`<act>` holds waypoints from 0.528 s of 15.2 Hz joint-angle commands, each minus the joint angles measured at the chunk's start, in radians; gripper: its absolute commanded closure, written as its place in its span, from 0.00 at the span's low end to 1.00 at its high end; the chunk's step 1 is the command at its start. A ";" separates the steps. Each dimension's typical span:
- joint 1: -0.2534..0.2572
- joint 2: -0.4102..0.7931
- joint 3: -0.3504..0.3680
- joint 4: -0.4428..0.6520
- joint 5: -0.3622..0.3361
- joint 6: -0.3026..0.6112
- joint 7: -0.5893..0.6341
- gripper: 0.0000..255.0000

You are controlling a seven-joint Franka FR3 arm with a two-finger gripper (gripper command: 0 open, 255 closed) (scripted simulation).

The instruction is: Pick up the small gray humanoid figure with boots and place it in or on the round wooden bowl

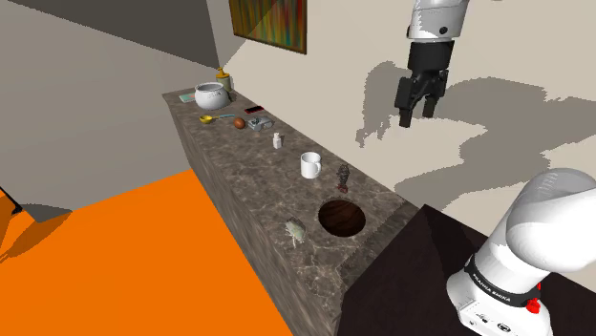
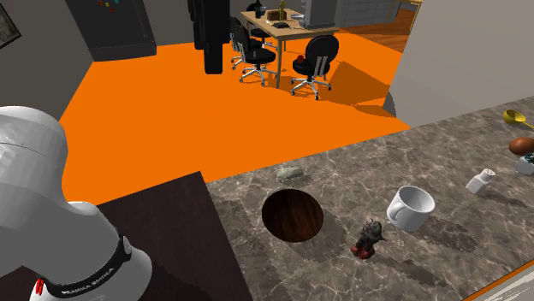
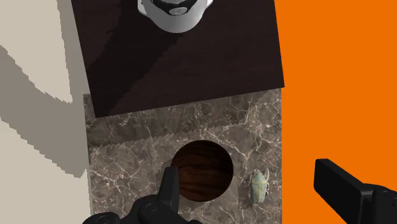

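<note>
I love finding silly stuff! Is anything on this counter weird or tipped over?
Nothing is tipped or spilled: the figure and mug stand upright. The one oddity is a pale green beetle-like thing lying beside the dark wooden bowl, near the edge of the counter.

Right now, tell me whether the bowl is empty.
Empty: the bowl shows bare dark wood inside; the figure stands apart on the counter.

FRANKA EMIKA in white letters, on the black band (image 1: 494, 289) around the arm's base
</note>
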 commanded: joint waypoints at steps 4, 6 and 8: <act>-0.009 0.000 -0.023 -0.092 -0.018 0.121 -0.036 0.00; -0.016 0.009 -0.039 -0.147 -0.030 0.205 -0.059 0.00; -0.023 0.026 -0.056 -0.196 -0.041 0.291 -0.083 0.00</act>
